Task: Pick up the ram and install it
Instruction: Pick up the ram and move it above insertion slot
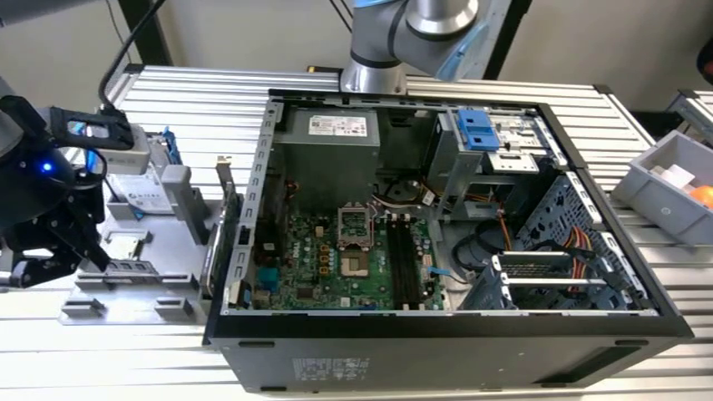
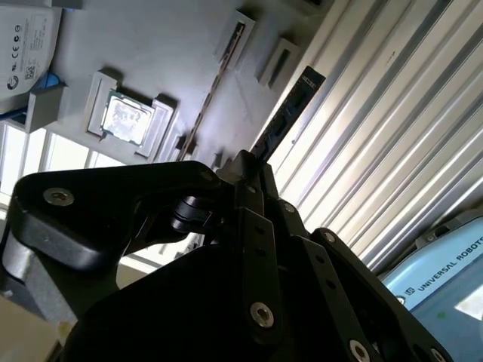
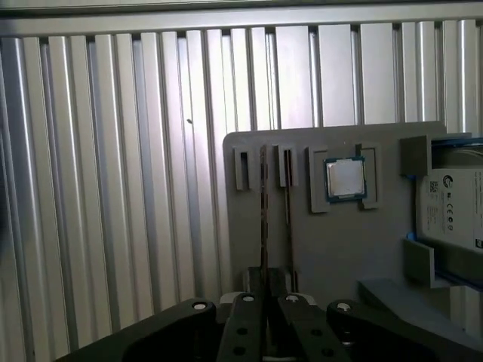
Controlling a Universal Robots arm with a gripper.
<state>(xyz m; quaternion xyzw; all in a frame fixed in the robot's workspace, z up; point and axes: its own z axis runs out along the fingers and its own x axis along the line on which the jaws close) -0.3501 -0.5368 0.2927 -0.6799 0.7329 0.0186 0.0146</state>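
- The gripper [image 2: 250,164] is seen pinched on the ram [image 2: 290,109] at the grey tray [image 2: 151,45] (a second stick [image 2: 215,87] lies slotted beside it).
- The ram should be raised straight, so the neighbour is not dragged.

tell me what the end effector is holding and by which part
The ram, gripped near one end by the end effector; the rest of the stick juts out beyond it.

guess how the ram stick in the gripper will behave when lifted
The ram looks straight, flat and thin, so probably stiff and light. It sticks far out past the gripper, so it may tilt in the grip. That thin edge suggests it could snap if knocked sideways.
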